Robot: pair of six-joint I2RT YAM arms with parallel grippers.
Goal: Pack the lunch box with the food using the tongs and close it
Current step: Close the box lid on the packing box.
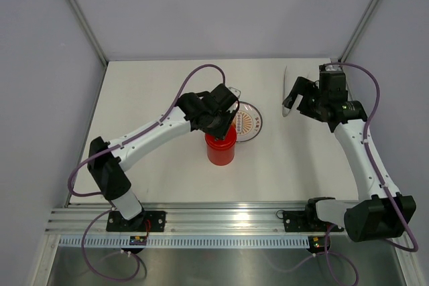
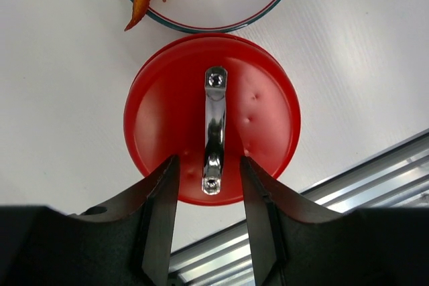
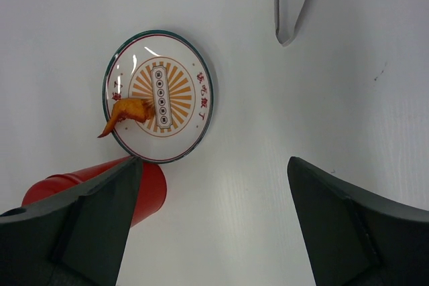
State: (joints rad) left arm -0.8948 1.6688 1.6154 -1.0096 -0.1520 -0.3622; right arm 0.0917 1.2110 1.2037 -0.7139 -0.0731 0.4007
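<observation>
The red lunch box [image 1: 221, 152] stands at the table's middle with its flat red lid [image 2: 261, 118] on top. The lid's shiny metal handle [image 2: 214, 125] points toward my left gripper [image 2: 210, 160]. That gripper hangs just above the lid and is open, with a gap between each finger and the handle's near end. One orange fried piece of food [image 3: 131, 112] lies on the patterned plate [image 3: 194, 65] behind the box. The grey tongs [image 3: 289, 5] lie on the table at the right. My right gripper [image 3: 214, 160] is wide open over bare table near them, holding nothing.
The plate [image 1: 253, 125] touches the box's far right side. An aluminium rail [image 2: 375, 179] runs along the table's near edge. Grey walls enclose the table at the back and on both sides.
</observation>
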